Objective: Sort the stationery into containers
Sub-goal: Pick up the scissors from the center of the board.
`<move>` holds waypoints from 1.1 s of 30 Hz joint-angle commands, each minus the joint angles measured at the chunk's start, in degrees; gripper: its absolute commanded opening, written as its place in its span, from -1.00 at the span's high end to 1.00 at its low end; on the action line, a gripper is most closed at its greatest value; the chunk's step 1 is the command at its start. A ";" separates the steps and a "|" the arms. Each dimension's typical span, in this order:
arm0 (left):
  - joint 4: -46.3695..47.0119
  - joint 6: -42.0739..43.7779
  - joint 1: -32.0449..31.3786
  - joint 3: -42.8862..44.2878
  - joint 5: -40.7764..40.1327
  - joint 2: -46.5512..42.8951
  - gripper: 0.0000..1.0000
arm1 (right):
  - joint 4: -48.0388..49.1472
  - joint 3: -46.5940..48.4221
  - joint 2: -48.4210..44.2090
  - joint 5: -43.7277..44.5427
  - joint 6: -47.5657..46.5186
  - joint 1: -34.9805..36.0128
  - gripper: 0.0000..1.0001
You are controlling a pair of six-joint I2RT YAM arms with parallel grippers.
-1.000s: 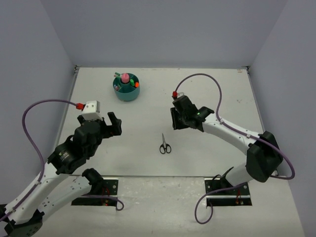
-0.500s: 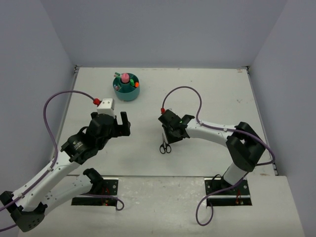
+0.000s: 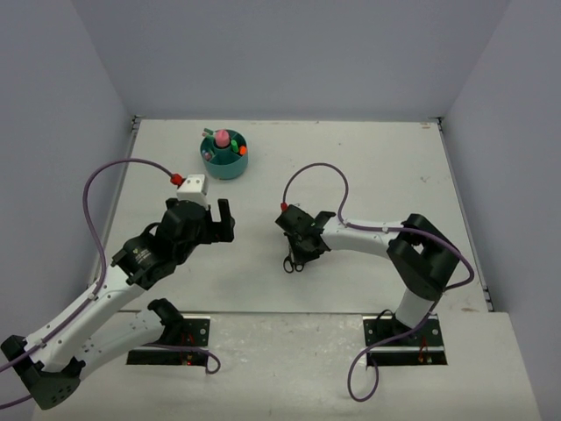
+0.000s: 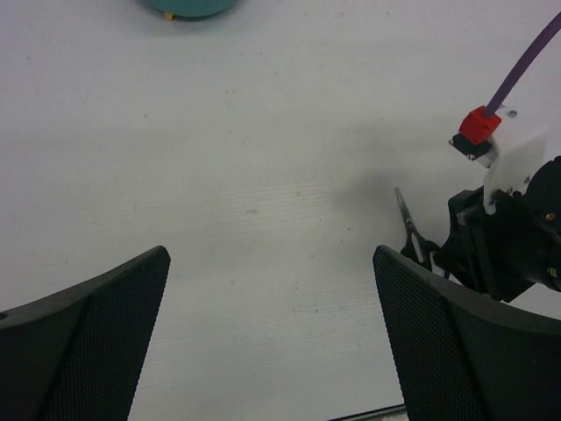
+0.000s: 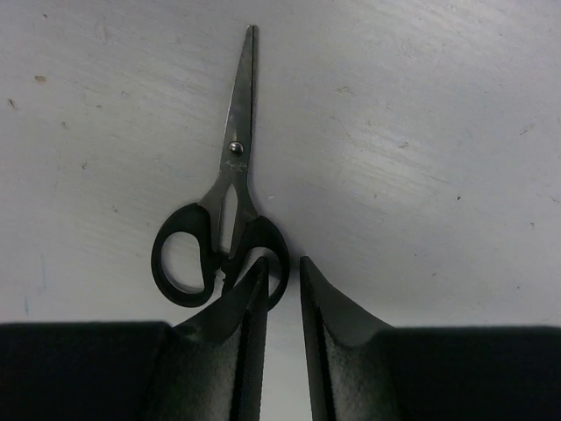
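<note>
The black-handled scissors (image 3: 290,262) (image 5: 230,202) lie flat on the table with the blades pointing away. My right gripper (image 3: 295,253) (image 5: 282,263) is down at their handles. Its jaws stand a narrow gap apart, one finger (image 5: 250,303) inside the right handle ring, the other just outside its rim. The scissors' blade (image 4: 405,213) also shows in the left wrist view. My left gripper (image 3: 223,224) (image 4: 272,254) hangs wide open above bare table, left of the scissors, holding nothing. The teal organiser (image 3: 213,166) (image 4: 188,7) stands at the back left with markers and a pink tube in it.
The white table (image 3: 368,167) is enclosed by grey walls on three sides. Purple cables loop above both arms. The two arm bases are bolted at the near edge.
My right gripper moved left and down onto the scissors' handles while its jaws narrowed. My left arm swung forward and right towards the middle, still open. The scissors have not moved.
</note>
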 commanded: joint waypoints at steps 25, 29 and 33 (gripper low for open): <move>41.00 -15.32 0.19 -13.50 38.57 -1.16 -0.94 | 14.42 -6.19 -26.72 9.51 -1.33 11.34 1.00; 42.37 -14.91 0.17 -13.83 37.96 -0.48 -0.71 | 16.33 -6.39 -30.47 10.44 -2.10 13.94 1.00; 42.03 -15.08 0.15 -13.90 37.02 -0.31 -0.60 | 16.86 -6.59 -33.42 11.65 -2.36 14.70 1.00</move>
